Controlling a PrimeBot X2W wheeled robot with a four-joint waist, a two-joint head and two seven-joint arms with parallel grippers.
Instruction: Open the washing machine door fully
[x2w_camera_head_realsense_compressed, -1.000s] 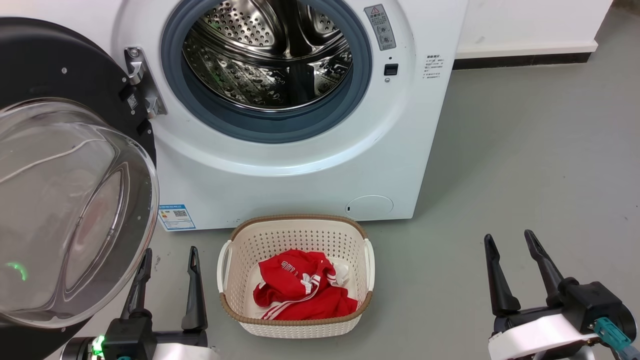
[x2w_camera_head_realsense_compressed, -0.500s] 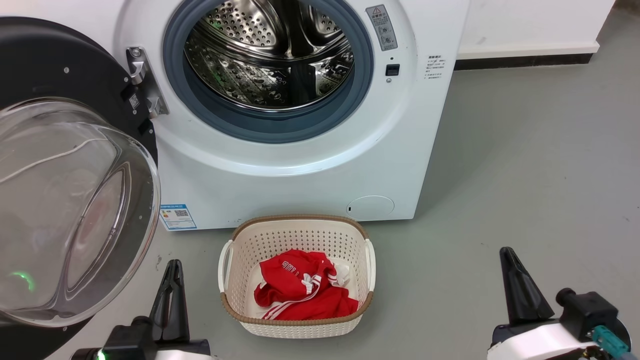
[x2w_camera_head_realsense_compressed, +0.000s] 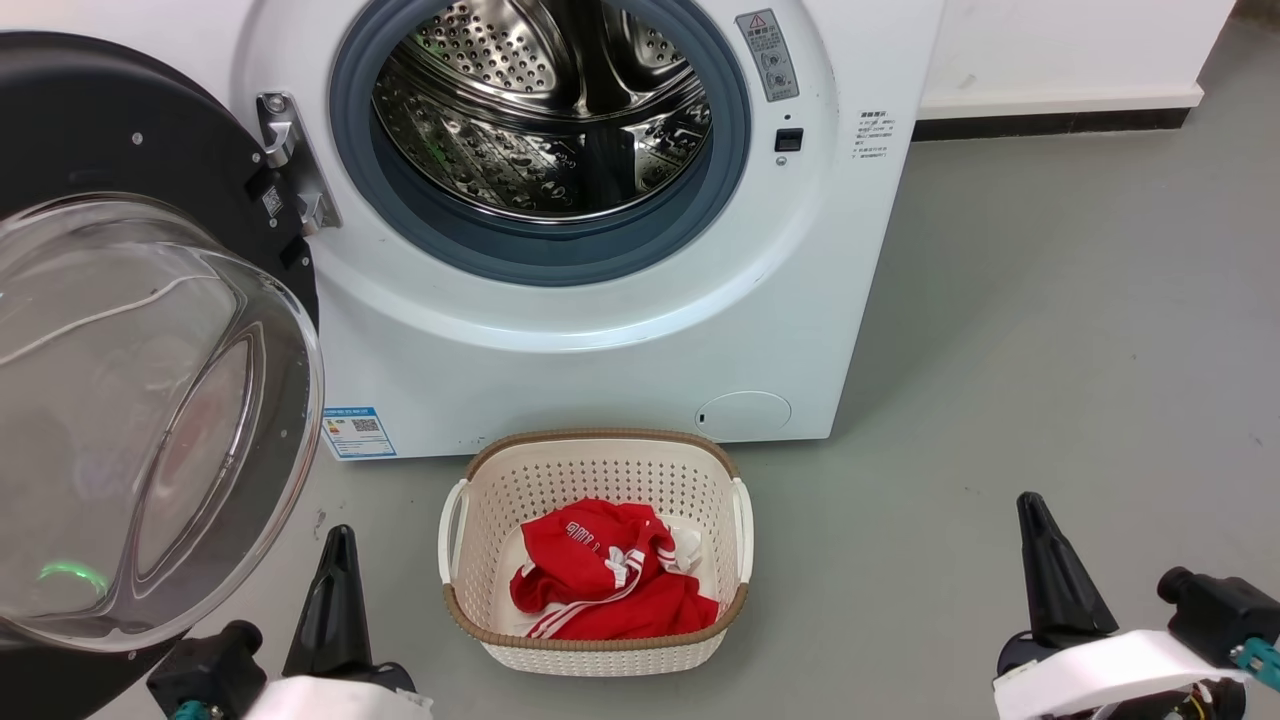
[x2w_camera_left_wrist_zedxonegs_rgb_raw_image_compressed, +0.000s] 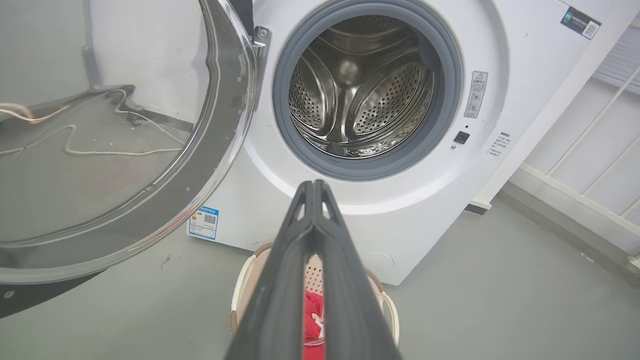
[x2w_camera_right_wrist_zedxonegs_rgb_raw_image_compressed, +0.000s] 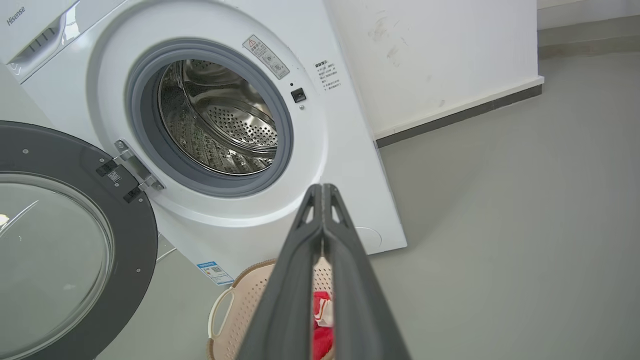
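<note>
The washing machine (x2w_camera_head_realsense_compressed: 600, 340) stands ahead with its steel drum (x2w_camera_head_realsense_compressed: 545, 110) exposed. The washing machine door (x2w_camera_head_realsense_compressed: 100, 130) is swung wide to the left on its hinge (x2w_camera_head_realsense_compressed: 290, 160), its clear glass bowl (x2w_camera_head_realsense_compressed: 150, 420) bulging towards me. My left gripper (x2w_camera_head_realsense_compressed: 340, 535) sits low, just right of the door's lower rim, shut with nothing held. My right gripper (x2w_camera_head_realsense_compressed: 1030, 500) is at the lower right over bare floor, also shut and empty. The left wrist view shows its fingers closed (x2w_camera_left_wrist_zedxonegs_rgb_raw_image_compressed: 314, 184) facing the machine (x2w_camera_left_wrist_zedxonegs_rgb_raw_image_compressed: 400, 220) and door (x2w_camera_left_wrist_zedxonegs_rgb_raw_image_compressed: 220, 150). The right wrist view shows the same (x2w_camera_right_wrist_zedxonegs_rgb_raw_image_compressed: 322, 187), with the door (x2w_camera_right_wrist_zedxonegs_rgb_raw_image_compressed: 135, 240) at left.
A cream laundry basket (x2w_camera_head_realsense_compressed: 745, 520) with a red garment (x2w_camera_head_realsense_compressed: 600, 575) sits on the floor in front of the machine, between my grippers. Grey floor (x2w_camera_head_realsense_compressed: 1050, 350) stretches to the right. A white wall with dark skirting (x2w_camera_head_realsense_compressed: 1050, 120) runs behind.
Both grippers went from open to shut and dropped back towards the bottom of the head view. The door stays where it was.
</note>
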